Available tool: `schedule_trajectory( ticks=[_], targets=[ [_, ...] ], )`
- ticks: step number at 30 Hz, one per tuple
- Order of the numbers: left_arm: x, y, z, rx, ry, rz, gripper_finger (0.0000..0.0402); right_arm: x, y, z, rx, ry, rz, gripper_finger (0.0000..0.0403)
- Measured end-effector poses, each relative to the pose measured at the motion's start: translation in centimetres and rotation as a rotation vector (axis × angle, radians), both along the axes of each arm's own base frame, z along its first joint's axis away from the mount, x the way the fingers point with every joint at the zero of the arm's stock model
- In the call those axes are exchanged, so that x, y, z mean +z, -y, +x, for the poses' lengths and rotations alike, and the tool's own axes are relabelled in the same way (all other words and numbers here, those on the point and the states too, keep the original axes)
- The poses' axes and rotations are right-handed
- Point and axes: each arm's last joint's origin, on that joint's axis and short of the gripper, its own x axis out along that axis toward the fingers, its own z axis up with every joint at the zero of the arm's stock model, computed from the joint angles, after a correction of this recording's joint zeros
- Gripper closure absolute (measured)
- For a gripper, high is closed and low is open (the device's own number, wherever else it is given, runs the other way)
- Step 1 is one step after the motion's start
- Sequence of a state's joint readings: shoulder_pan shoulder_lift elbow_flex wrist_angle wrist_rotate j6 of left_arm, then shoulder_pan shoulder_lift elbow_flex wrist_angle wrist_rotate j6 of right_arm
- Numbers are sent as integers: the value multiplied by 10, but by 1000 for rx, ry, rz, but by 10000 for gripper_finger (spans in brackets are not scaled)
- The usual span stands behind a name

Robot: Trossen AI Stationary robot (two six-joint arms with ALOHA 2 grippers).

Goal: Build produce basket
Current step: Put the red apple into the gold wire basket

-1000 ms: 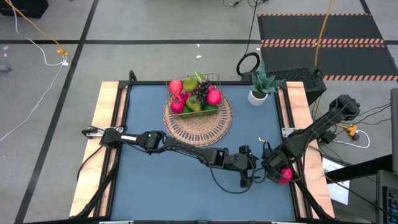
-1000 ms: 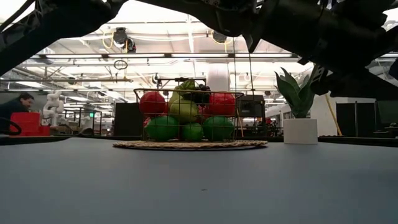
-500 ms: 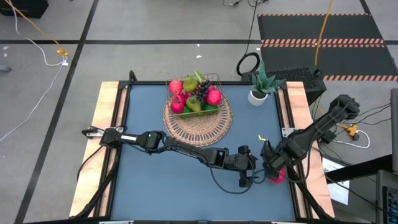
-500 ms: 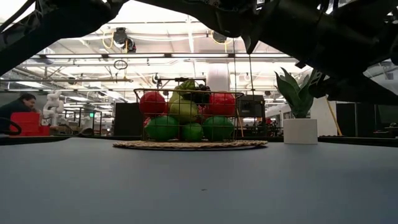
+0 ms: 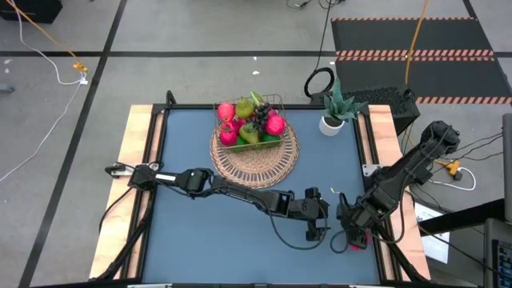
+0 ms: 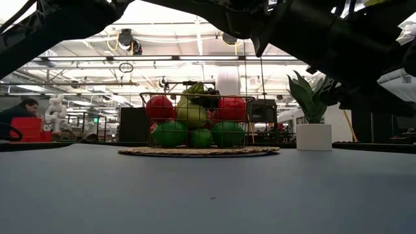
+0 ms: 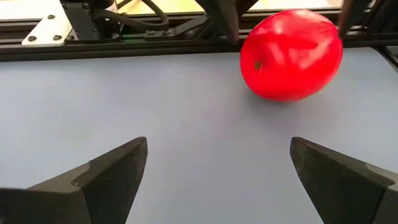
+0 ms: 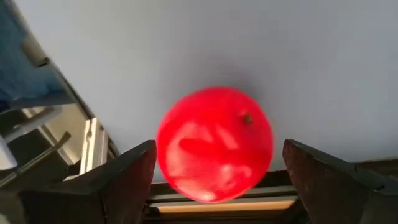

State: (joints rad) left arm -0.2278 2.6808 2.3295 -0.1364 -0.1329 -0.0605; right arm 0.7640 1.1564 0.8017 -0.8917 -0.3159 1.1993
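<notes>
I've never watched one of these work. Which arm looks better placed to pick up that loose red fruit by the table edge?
Probably the right. The right gripper is open directly over the red fruit, fingers on both sides. The left gripper, also open, only faces it from alongside.

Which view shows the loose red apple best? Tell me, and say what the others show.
The left wrist view: the red apple lies whole and unobstructed on the table, stem dimple showing. The right wrist view shows it large between the right gripper's open fingers. The high view shows only a sliver under that gripper. The low view shows none.
</notes>
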Motion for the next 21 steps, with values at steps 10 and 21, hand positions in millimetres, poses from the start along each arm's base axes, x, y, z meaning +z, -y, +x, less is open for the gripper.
schedule_trajectory(
  ticks=[10,21],
  targets=[
    [-2,3,-2,-4,-27,4,9,-23,-8,-5,-76,-71,2,59],
    [-2,3,-2,17,-30,-34,9,-44,-32,-27,-75,-214,40,59]
  ],
)
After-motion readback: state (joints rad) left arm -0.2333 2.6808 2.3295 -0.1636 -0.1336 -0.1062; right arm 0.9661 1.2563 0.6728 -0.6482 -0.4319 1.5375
